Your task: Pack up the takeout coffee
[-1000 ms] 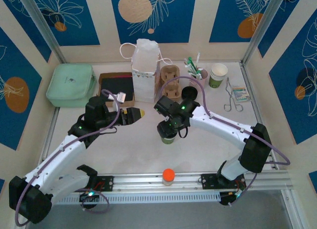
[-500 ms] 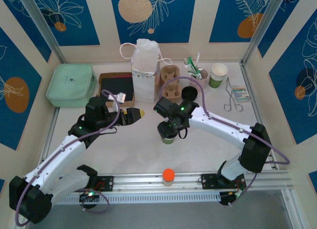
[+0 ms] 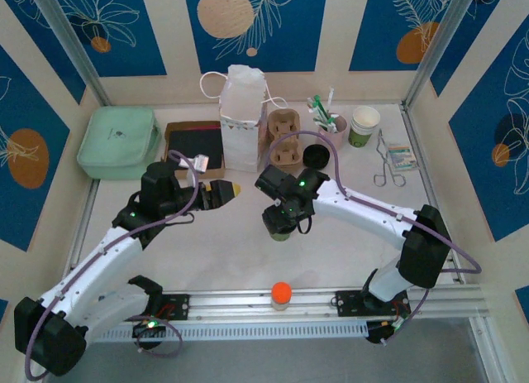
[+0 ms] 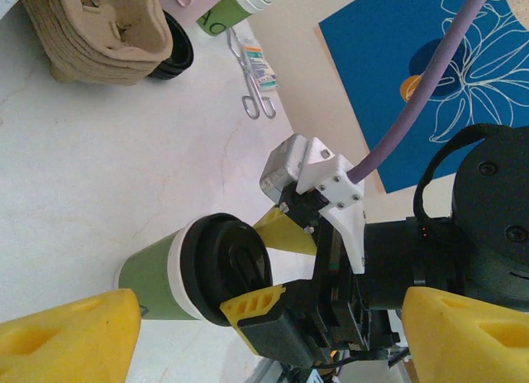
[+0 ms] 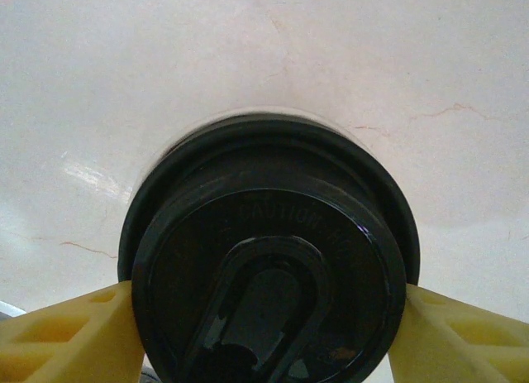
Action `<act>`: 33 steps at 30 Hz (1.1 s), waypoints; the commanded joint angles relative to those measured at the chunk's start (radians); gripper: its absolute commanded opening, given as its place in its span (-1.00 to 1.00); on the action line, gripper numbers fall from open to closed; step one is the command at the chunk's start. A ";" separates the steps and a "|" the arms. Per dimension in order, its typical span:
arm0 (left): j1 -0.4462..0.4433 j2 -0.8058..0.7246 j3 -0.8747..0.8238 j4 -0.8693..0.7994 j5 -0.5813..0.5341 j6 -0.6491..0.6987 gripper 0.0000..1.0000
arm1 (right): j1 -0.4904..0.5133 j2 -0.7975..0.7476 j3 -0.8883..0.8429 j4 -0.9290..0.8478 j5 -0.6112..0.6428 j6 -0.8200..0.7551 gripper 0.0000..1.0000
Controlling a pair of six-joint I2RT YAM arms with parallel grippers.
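Right gripper (image 3: 282,217) pinches the black lid of the takeout coffee (image 5: 269,275), which stands mid-table. Left gripper (image 3: 229,189) hovers near it, jaws wide. At the back, 1 pink cup (image 3: 331,130) holds green-and-white sticks (image 3: 320,108), beside the pulp carrier (image 3: 283,136).

Seen from above, the right gripper (image 3: 280,221) hides the lid of the takeout coffee (image 3: 281,233) beneath it; in the right wrist view its fingers (image 5: 58,333) run off the lower edge.
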 commanded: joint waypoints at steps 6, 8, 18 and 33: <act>0.013 -0.018 -0.009 0.002 -0.003 0.016 0.65 | 0.010 -0.019 -0.017 -0.001 0.008 0.024 0.41; 0.013 -0.020 -0.009 0.002 -0.003 0.016 0.65 | 0.009 -0.031 -0.014 0.000 0.009 0.025 0.41; 0.014 -0.023 -0.012 0.005 -0.001 0.015 0.65 | 0.004 -0.020 -0.021 0.024 -0.008 0.021 0.42; 0.015 -0.021 -0.012 0.007 -0.003 0.013 0.65 | -0.001 0.000 -0.035 0.032 -0.005 0.019 0.59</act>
